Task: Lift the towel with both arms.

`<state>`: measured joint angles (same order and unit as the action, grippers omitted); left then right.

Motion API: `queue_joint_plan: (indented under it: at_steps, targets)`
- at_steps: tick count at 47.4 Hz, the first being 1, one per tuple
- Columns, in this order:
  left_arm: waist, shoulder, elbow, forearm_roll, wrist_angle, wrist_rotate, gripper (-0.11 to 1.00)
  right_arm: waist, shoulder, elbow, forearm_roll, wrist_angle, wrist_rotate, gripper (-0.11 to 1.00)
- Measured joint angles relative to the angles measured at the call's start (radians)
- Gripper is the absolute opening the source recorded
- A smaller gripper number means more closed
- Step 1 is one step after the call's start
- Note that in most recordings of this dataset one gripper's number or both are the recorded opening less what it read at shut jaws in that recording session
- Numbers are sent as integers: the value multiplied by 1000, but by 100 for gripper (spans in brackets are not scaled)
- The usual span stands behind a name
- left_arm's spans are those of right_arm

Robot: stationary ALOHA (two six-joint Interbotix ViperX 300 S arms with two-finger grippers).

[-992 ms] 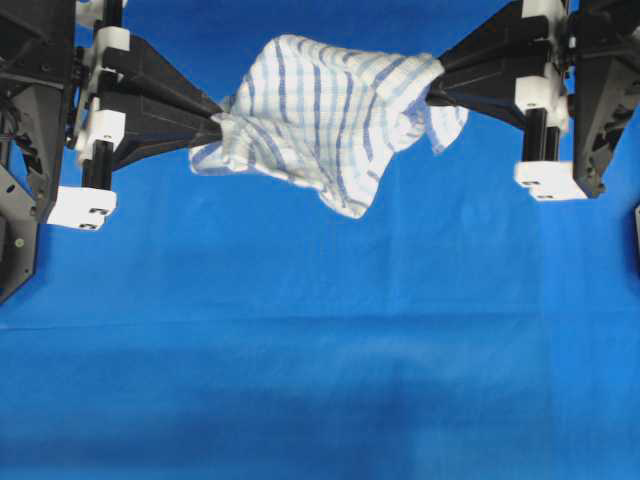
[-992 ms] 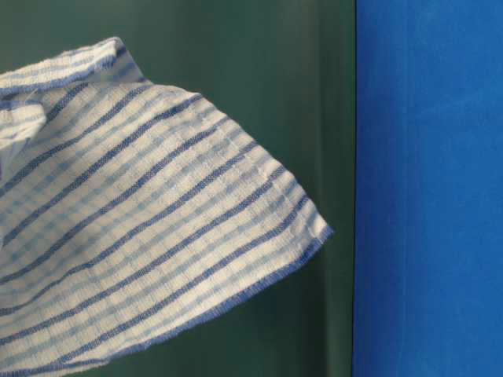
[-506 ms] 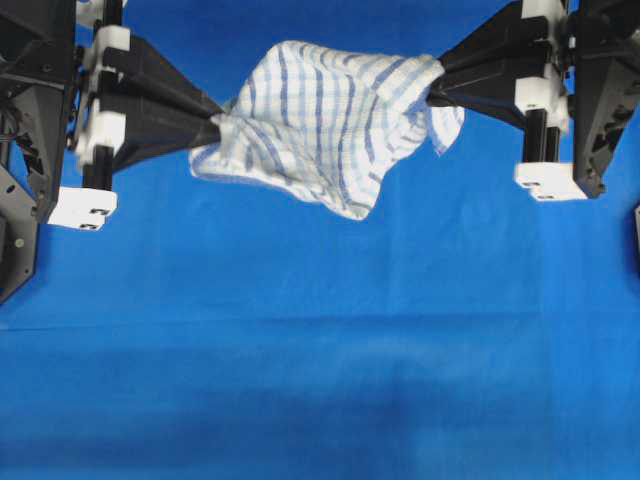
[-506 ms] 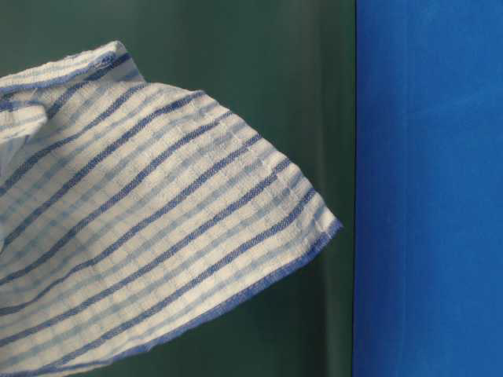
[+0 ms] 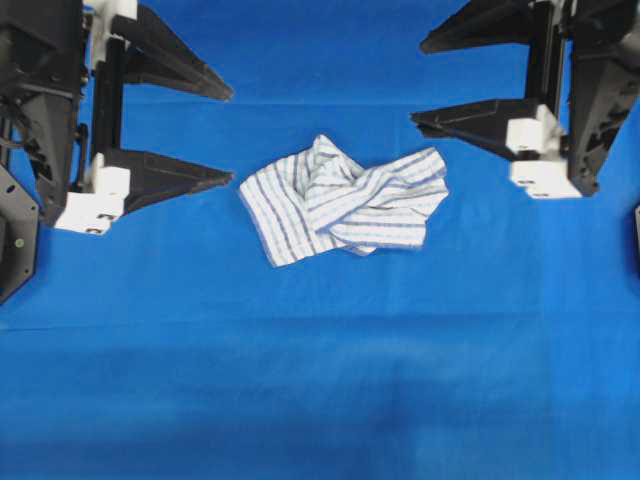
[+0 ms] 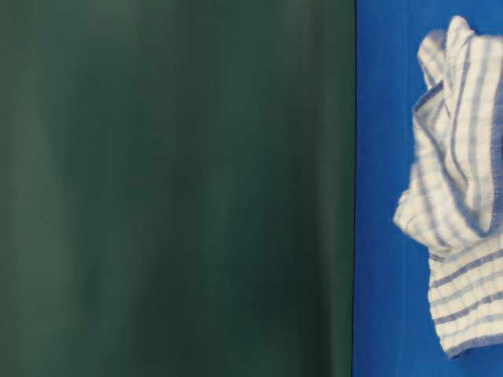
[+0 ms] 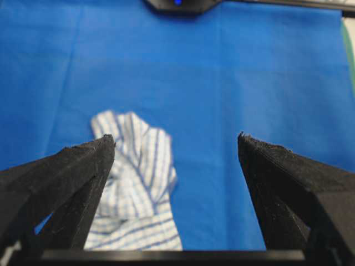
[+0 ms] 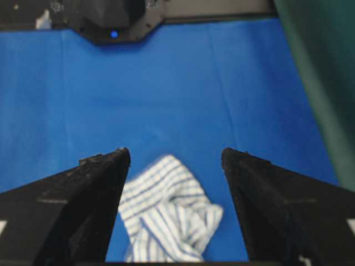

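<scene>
Your bench is covered by a plain blue cloth (image 5: pixel 320 380), and the towel (image 5: pixel 345 200) lies crumpled on it, roughly midway between the two arms and touching neither.

The towel is thin, soft fabric, so expect it to be very light and to sag and fold wherever it is not supported (it has no stiffness to help you). It lies bunched, with folds crossing over each other; I would judge the outer edges the best places to pinch: the left-hand corner for the left arm and the right-hand flap for the right, so the fabric spreads when raised. A pinch on a single layer could slip, so gather a fold.

Both arms reach in from the sides, fingers pointing inward toward the towel. The left tool (image 5: pixel 232 137) has its fingers spread wide apart with nothing between them, and the right tool (image 5: pixel 416 83) is equally wide and empty. Each wrist camera looks down past parted fingers at the fabric below.
</scene>
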<state>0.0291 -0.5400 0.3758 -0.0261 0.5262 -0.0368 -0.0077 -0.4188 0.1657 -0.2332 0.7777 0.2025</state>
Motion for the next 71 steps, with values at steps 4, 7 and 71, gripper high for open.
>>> queue_joint_plan:
  at_steps: [4, 7, 71]
  targets:
    - [2, 9, 38, 0, -20, -2, 88, 0, 0, 41, 0, -2, 6, 68]
    - [2, 23, 72, 0, -48, -6, 88, 0, 6, 80, 0, -5, 12, 68]
    - [-20, 693, 359, 0, -621, 2, 88, 2, 525, 528, 2, -612, 57, 68]
